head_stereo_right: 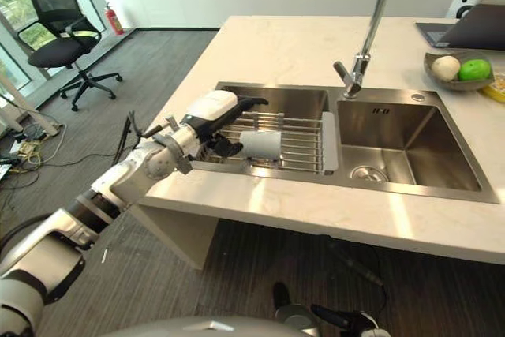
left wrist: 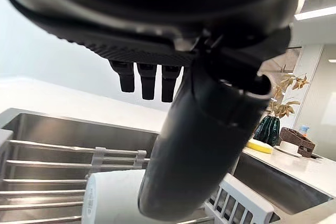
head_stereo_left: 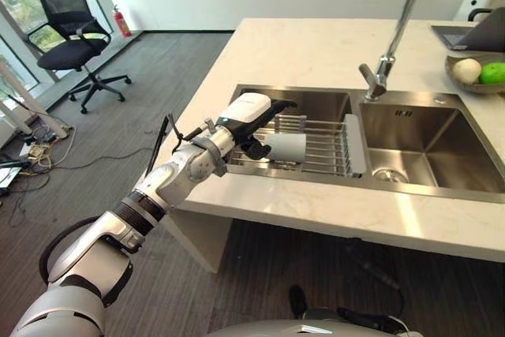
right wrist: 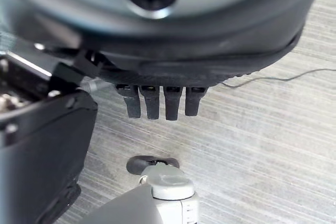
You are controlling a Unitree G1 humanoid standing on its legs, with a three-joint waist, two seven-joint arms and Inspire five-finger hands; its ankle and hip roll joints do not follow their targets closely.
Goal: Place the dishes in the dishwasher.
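Observation:
A pale grey cup (head_stereo_left: 286,146) lies on its side on the wire rack (head_stereo_left: 325,150) set across the left sink basin (head_stereo_left: 319,102). My left hand (head_stereo_left: 248,116) hovers over the rack's left end, at the cup's left end. Its fingers (left wrist: 148,80) stretch straight out above the cup (left wrist: 113,198) and its thumb (left wrist: 199,145) reaches down in front of it. The hand is open, with no grip on the cup. My right hand (right wrist: 163,100) hangs over the floor with straight fingers, holding nothing.
The tall faucet (head_stereo_left: 392,37) rises between the two basins, with the right basin (head_stereo_left: 426,144) beside the rack. A bowl of fruit (head_stereo_left: 473,73) and a laptop (head_stereo_left: 473,33) sit at the counter's far right. An office chair (head_stereo_left: 67,37) stands at the far left on the floor.

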